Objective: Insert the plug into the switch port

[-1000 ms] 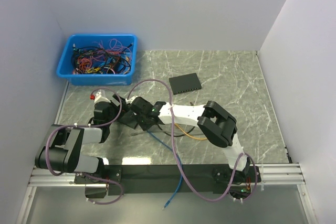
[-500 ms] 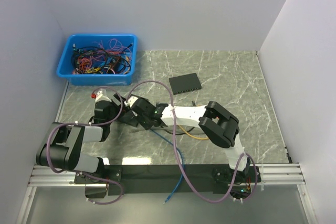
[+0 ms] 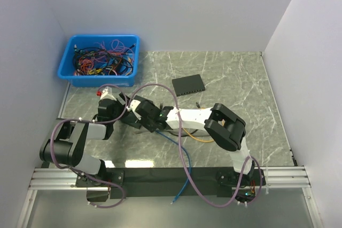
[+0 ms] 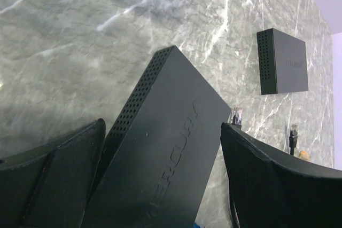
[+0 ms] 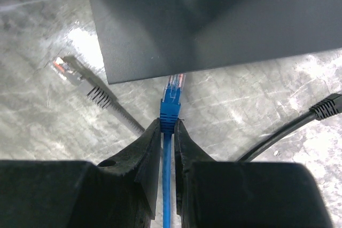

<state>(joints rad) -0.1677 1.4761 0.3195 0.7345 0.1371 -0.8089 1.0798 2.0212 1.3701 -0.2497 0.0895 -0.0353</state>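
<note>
Against the switch [image 5: 203,20] edge, the blue plug [image 5: 171,100] points lengthwise toward it.

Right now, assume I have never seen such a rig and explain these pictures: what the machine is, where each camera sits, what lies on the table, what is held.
Two robot arms are bolted at the near edge of a marble table. One picture looks down from above and behind them; the other two come from a camera on each wrist. The left gripper stands wide open, fingers either side of a black network switch. The right gripper is shut on a blue network cable just behind its plug, which points at that switch's edge. Also lying there: a second switch, a grey cable, a black cable, an orange cable and a blue bin of tangled wires.
</note>
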